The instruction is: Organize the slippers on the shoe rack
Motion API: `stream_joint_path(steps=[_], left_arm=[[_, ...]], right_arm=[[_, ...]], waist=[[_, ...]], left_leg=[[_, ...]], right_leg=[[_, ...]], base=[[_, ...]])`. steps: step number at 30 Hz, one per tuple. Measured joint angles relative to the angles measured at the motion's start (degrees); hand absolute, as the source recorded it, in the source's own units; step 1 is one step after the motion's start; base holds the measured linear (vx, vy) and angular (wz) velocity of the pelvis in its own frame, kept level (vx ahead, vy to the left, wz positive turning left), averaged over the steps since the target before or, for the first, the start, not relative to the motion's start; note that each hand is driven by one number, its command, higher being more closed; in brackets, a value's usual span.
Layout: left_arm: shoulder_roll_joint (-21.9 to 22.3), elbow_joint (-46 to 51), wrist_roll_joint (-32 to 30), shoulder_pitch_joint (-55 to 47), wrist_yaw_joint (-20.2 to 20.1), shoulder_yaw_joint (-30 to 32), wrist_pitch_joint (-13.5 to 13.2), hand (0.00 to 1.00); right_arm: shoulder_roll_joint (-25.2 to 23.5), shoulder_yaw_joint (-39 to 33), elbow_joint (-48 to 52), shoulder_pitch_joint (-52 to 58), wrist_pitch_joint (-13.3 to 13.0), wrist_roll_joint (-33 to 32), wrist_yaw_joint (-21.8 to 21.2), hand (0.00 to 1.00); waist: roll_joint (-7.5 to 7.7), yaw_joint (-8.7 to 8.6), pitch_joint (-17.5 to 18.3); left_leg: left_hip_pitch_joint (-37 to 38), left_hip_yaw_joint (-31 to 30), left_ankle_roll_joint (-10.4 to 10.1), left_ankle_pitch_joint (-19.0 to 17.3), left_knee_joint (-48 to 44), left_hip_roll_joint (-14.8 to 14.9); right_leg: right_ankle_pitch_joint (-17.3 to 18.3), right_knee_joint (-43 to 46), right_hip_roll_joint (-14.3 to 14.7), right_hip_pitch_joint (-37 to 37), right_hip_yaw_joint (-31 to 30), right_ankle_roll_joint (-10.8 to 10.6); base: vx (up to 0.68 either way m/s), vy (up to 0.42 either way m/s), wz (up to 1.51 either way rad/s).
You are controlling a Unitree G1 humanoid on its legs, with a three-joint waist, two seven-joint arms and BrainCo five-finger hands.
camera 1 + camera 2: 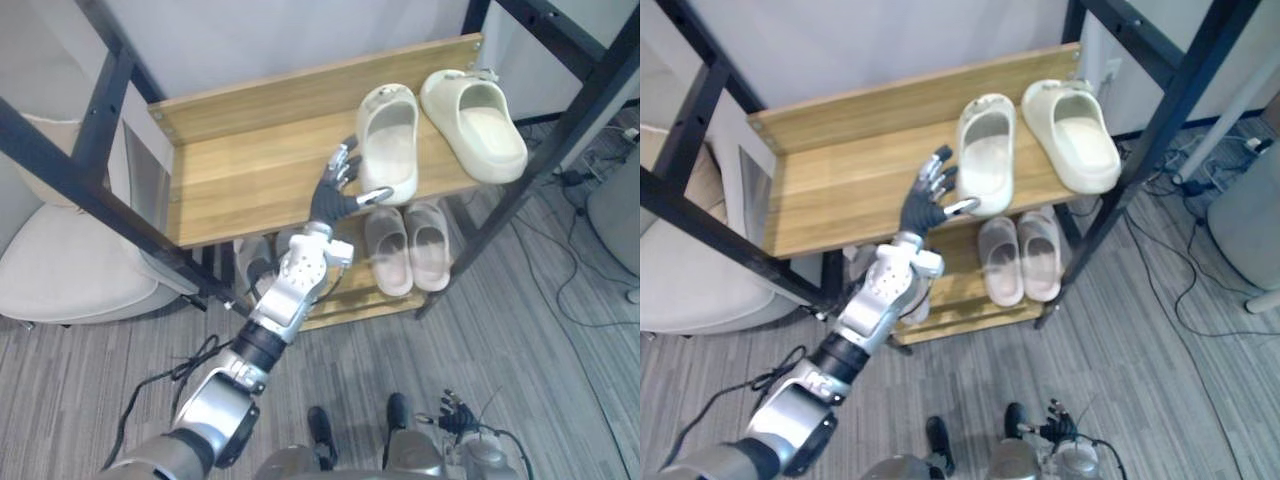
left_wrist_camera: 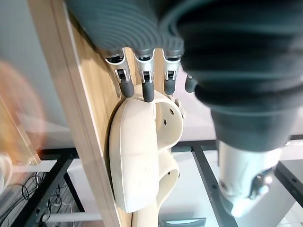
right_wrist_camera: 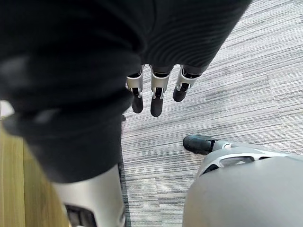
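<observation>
The left cream slipper (image 1: 388, 140) and the right cream slipper (image 1: 475, 125), two in all, lie side by side at the right end of the top shelf (image 1: 240, 170) of the shoe rack (image 1: 573, 110). The left robot hand (image 1: 338, 190) is at the left one's heel, released, with straight fingers at its rim. The step looks like squaring this pair, so the next move calls for a gentle nudge along the top shelf, away from its front edge. Under that shelf sit two pinkish slippers (image 1: 388, 252), and well below it the right robot hand (image 3: 155, 101) hangs slack over the floor (image 3: 227, 85).
</observation>
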State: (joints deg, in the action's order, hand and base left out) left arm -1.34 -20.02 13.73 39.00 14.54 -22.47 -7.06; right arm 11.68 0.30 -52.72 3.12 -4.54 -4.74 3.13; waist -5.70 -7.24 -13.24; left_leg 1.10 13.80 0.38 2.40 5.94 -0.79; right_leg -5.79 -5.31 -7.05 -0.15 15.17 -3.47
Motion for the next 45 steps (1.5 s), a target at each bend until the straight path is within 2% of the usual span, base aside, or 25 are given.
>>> stream_joint_path(steps=[9, 15, 22, 31, 36, 41, 45], left_arm=[[1.66, -2.19, 0.02, 2.94, 0.95, -1.13, -0.03, 0.0], [1.61, -4.8, 0.02, 5.17, 1.63, 0.21, -0.44, 0.0], [0.39, -5.55, -0.05, 5.97, 2.04, 2.65, -0.98, 0.0], [-0.54, -5.06, -0.15, 6.15, 1.0, 3.0, 0.56, 0.0], [-2.2, 3.83, 0.0, 3.3, -0.1, 2.3, 0.68, 0.0], [-2.39, 14.75, 2.76, 0.96, -3.03, -3.19, -0.23, 0.0], [-2.39, 18.53, 5.56, -3.32, -5.01, -6.97, -0.42, 0.0]], right_arm=[[-0.21, 0.01, 0.02, -0.21, 0.0, -0.3, 0.26, 0.0], [-0.25, -0.01, 0.2, -0.25, -0.02, -0.31, 0.26, 0.0], [-0.32, -0.09, 0.28, -0.24, -0.02, -0.32, 0.27, 0.0], [-0.64, -0.08, 0.35, -0.42, -0.02, -0.31, 0.06, 0.0], [-0.87, 0.04, 0.34, -0.67, 0.01, -0.32, -0.23, 0.0], [-0.43, 0.52, 0.27, 0.22, 0.07, -0.3, -0.8, 0.0], [-0.44, 0.57, 0.21, 0.66, 0.13, -0.28, -0.86, 0.0]], waist=[[0.46, -1.46, -0.3], [1.26, -1.6, -0.79], [1.3, -1.85, -0.82], [1.26, -1.9, -0.8], [1.23, -1.53, -0.78], [1.11, 1.23, 0.27], [1.12, 1.57, 2.01]], left_leg=[[-0.08, 1.41, -0.24, -0.21, -0.02, 0.2], [-0.08, 2.15, -0.44, -0.34, -0.02, 0.21], [-0.2, 3.03, -0.67, -0.66, -0.02, 0.22], [-0.05, -0.2, -0.24, -0.25, -0.03, 0.11], [-0.02, -2.14, -0.12, 0.26, -0.03, -0.02], [0.06, -4.28, -0.11, 0.58, -0.02, -0.06], [0.34, -5.7, -0.15, 0.64, -0.03, -0.22]], right_leg=[[-0.02, 0.21, 0.22, -0.73, -1.24, -0.01], [-0.08, 0.12, 0.23, -1.01, -1.82, -0.01], [-0.1, 0.21, 0.32, -1.7, -2.95, -0.03], [0.23, 0.24, 0.15, 0.02, 0.18, -0.17], [0.47, 0.24, -0.09, 1.0, 2.0, -0.12], [0.99, 0.25, -0.24, 2.26, 3.68, -0.15], [1.43, 0.26, -0.4, 3.33, 5.21, -0.32]], base=[[0.01, -0.004, -0.07], [-0.01, -0.001, -0.04], [0.0, -0.001, -0.09], [0.0, -0.014, 0.16], [-0.03, -0.008, 0.22], [-0.02, 0.001, 0.24], [0.03, 0.005, 0.2]])
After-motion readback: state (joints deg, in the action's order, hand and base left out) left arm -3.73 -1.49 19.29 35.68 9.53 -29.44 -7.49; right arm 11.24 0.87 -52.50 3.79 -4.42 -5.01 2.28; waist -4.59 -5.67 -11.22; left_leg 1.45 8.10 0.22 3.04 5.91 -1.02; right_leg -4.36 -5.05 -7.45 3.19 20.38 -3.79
